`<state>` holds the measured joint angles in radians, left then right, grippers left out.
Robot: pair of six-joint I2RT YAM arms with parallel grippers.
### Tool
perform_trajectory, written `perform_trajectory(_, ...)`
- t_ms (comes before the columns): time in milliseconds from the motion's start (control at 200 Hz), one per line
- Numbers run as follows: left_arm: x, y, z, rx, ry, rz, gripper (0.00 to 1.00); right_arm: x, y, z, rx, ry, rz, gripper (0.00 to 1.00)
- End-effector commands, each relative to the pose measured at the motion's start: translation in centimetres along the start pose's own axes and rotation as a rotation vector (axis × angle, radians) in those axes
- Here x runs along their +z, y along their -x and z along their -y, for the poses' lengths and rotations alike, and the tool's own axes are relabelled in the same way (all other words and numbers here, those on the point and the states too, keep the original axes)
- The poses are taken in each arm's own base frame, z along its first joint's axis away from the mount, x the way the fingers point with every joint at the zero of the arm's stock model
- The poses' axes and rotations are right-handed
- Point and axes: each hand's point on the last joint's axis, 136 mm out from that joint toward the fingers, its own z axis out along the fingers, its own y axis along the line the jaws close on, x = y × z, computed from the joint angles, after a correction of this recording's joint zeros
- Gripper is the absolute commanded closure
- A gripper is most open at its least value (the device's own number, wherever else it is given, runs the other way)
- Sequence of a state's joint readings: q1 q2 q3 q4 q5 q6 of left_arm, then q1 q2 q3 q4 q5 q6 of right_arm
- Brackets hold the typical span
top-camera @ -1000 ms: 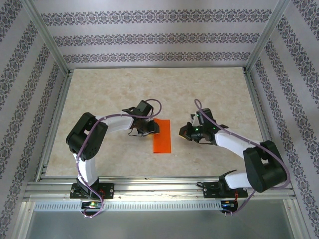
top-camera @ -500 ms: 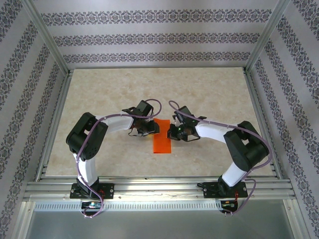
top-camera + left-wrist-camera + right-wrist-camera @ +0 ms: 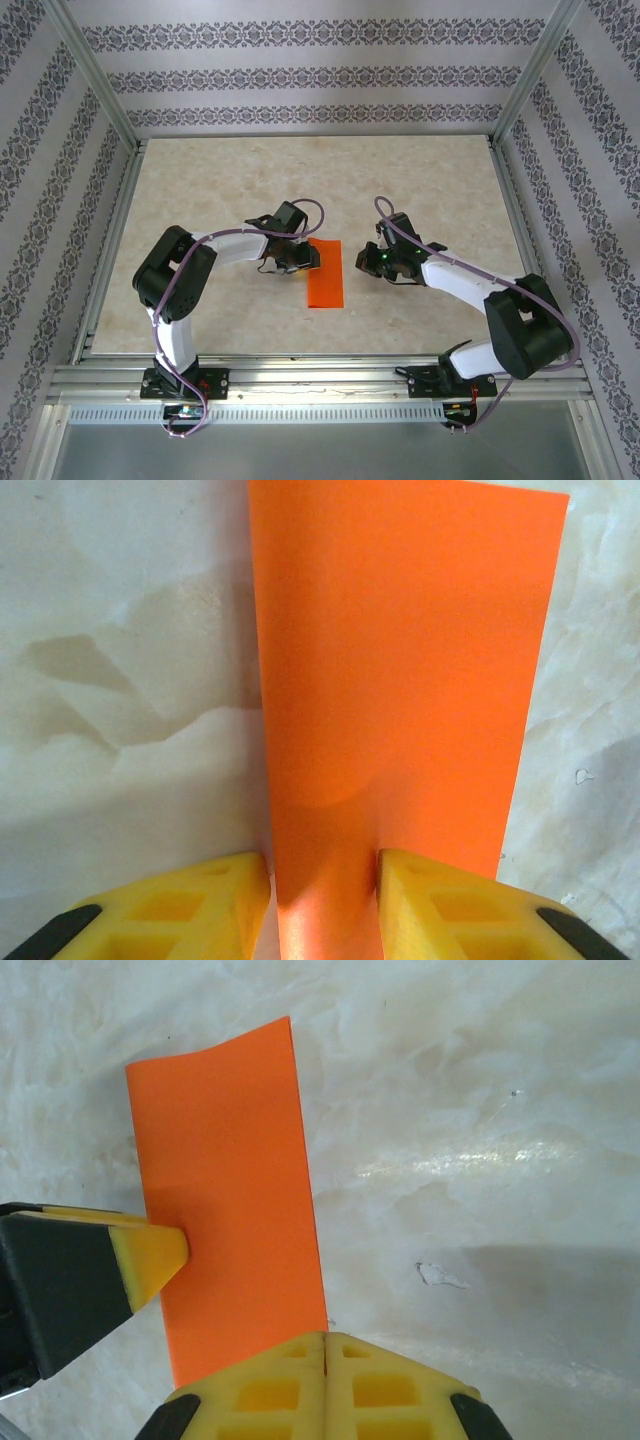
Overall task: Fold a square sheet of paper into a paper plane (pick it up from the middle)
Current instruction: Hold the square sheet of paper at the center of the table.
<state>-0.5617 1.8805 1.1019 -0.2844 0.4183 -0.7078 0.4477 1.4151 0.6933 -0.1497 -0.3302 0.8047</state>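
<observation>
The left gripper (image 3: 305, 258) sits at the left long edge of the thin bright orange sheet of paper (image 3: 325, 274), its yellow fingers (image 3: 190, 905) a narrow gap apart, tips down on the sheet and clamping nothing; the sheet lies flat on the pale marbled table (image 3: 420, 180) between the two arms, a narrow rectangle rather than a square, so I judge it already folded in half; the right gripper (image 3: 365, 263) hangs just beside the right long edge, fingers pressed together and empty, and I cannot tell whether it touches the paper. The sheet should handle as very light, limp and easily creased, and slick on the smooth top; a pinch from straight above finds no edge, so I would pin it with one tip and lift a long edge near its middle, gently, since a hard drag would wrinkle it.
</observation>
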Motion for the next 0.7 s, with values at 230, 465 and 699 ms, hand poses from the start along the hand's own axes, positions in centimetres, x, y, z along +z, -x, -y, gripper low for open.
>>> perform_trajectory(230, 2.0, -1.1, -4.1, -0.023, 0.144, -0.018, 0.62, 1.3, -0.9, -2.8, -0.039, 0.082, -0.07, 1.0)
perform_trajectory(465, 2.1, -1.1, -4.4, -0.029, 0.148, -0.014, 0.62, 4.3, -2.4, -3.5, -0.092, 0.021, -0.156, 1.0)
perform_trajectory(699, 2.1, -1.3, -4.5, -0.03, 0.148, -0.016, 0.62, 5.8, -3.1, -2.7, -0.108, -0.037, -0.193, 1.0)
